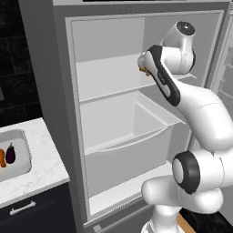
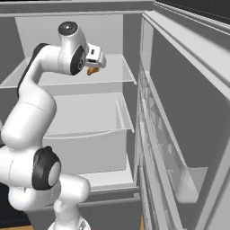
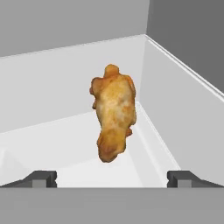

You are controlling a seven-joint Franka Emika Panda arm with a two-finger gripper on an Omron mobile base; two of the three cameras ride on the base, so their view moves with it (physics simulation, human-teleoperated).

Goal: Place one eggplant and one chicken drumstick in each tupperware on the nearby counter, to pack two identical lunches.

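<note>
A golden-brown chicken drumstick (image 3: 113,113) lies on the upper fridge shelf (image 3: 52,140), close to its right wall. My gripper (image 3: 111,179) is open just in front of it, one fingertip on each side and neither touching it. From the base views the drumstick (image 1: 143,70) (image 2: 92,70) peeks out past the hand. At the far left, a pale-grey tupperware (image 1: 25,136) rests on the marble counter (image 1: 45,166). It holds a dark purple eggplant (image 1: 10,154) and an orange-brown piece (image 1: 2,158) cut off by the picture's edge.
The fridge stands open, with a deep white drawer (image 1: 132,132) below the shelf and a bare floor under that. Its open door (image 2: 179,117) with door bins stands to the right of the arm. Dark cabinet fronts with a silver handle (image 1: 22,208) sit under the counter.
</note>
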